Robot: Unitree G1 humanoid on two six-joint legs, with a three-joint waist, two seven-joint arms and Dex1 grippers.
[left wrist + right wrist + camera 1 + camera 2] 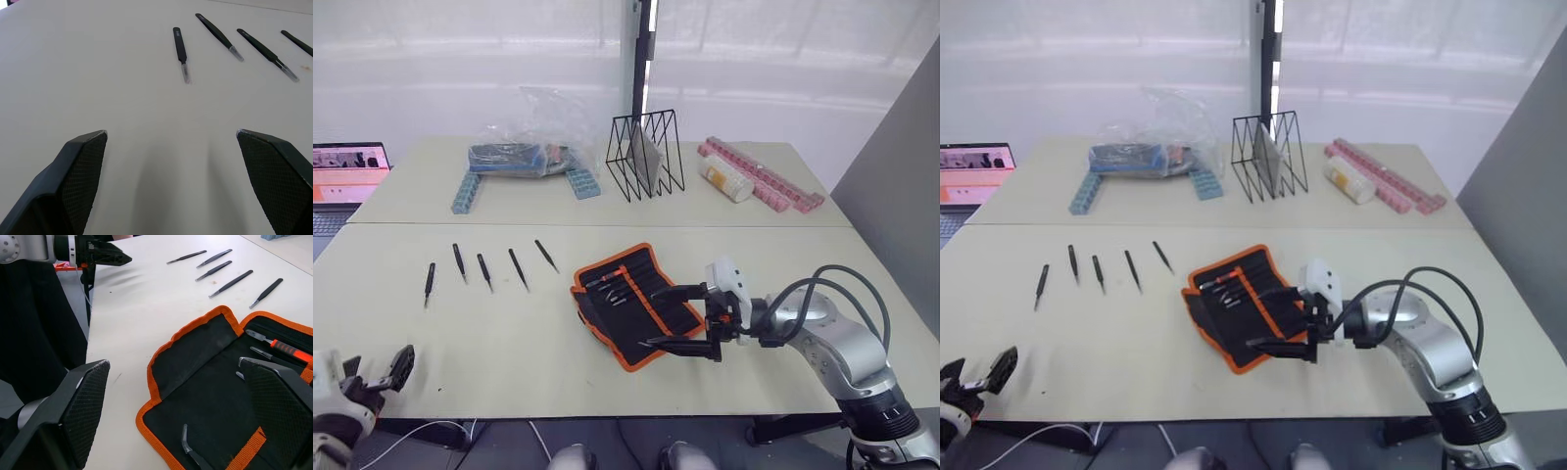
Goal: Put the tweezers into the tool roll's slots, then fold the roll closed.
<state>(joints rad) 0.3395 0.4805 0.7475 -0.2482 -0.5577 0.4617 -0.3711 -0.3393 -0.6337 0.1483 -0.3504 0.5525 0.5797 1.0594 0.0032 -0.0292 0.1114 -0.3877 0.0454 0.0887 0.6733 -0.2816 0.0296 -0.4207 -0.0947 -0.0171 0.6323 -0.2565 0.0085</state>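
Several slim black tweezers [484, 271] lie in a row on the table's left half, apart from each other; the left wrist view has them [181, 46] ahead of my left gripper [170, 133]. That gripper [396, 370] is open and empty near the front left edge. The tool roll [631, 304], black with orange trim, lies unfolded at the table's middle, its slots [274, 347] holding an orange-handled tool and some small metal tools. My right gripper [651, 318] hovers open over the roll's near right end, its fingers [83, 396] astride the roll's orange edge [161, 355], holding nothing.
At the back stand a black wire rack [644, 155], a clear plastic bag with blue blocks [524, 157], a white cylinder [724, 179] and pink strips [769, 176]. A laptop [347, 176] sits far left. A seam [607, 224] splits the two tables.
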